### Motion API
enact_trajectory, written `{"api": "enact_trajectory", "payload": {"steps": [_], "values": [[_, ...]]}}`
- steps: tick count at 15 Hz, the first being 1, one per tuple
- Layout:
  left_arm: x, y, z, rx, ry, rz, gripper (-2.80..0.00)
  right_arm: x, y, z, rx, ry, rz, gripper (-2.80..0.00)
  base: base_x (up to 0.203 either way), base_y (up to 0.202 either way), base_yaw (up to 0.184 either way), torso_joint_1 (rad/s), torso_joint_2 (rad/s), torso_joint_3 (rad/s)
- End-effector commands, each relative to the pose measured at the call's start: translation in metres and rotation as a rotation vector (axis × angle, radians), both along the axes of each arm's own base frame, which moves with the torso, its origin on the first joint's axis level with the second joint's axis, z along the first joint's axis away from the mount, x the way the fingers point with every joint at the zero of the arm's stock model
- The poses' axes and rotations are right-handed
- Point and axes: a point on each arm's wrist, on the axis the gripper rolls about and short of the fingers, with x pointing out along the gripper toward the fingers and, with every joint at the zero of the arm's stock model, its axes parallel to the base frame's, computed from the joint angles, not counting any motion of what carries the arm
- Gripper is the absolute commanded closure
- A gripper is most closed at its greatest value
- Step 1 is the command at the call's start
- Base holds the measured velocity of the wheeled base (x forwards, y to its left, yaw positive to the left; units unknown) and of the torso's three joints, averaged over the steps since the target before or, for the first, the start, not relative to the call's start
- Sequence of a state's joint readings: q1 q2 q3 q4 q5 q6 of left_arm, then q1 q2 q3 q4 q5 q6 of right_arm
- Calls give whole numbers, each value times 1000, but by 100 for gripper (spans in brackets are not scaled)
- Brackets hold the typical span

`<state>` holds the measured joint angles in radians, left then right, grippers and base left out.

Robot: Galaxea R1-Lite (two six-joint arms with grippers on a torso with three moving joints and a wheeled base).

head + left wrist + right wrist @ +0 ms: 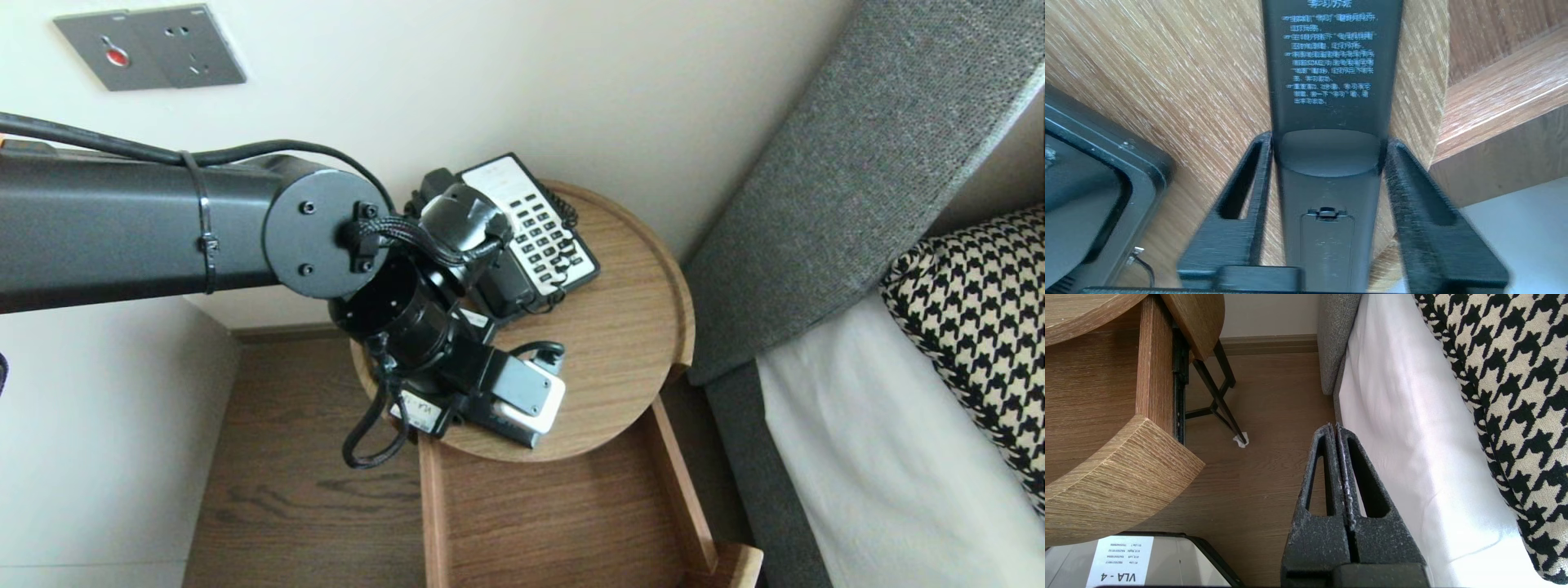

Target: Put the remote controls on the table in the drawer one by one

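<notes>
Left wrist view: left gripper [1329, 139], jaws half closed, pinches the remote [1331, 61] at the table [1167, 81] top's near edge. Right gripper [1336, 426] closed, empty. The smooth casing could slip free.

We record the left arm [163, 220] entering from the left and bending down over a round wooden side table [629, 343]. The left gripper [513, 423] sits low at the near rim of the table top, under a grey and white wrist housing [531, 394]. A black telephone [522, 237] with a white keypad lies at the back of the table by the wall, just beyond the arm. Below the top, a wooden drawer [563, 514] stands open. A grey switch panel [151, 45] with a red button is on the wall. To the right we note a grey headboard [857, 163], a white sheet [890, 474] and a houndstooth pillow [980, 327].
</notes>
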<state>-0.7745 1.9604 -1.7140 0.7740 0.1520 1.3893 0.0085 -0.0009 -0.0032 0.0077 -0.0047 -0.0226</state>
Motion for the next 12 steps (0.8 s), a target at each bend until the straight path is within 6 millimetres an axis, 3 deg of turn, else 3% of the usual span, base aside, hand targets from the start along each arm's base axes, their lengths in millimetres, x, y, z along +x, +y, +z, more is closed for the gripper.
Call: {"api": "enact_trajectory", "payload": {"steps": [1,12], "values": [[-1,1,0,10,4,-5,0,-1,0,0,0,-7,1,0,0,0,0,0,0,0],[-22,20,35,-100,-27,16,0,-1,0,0,0,-7,1,0,0,0,0,0,0,0]]}}
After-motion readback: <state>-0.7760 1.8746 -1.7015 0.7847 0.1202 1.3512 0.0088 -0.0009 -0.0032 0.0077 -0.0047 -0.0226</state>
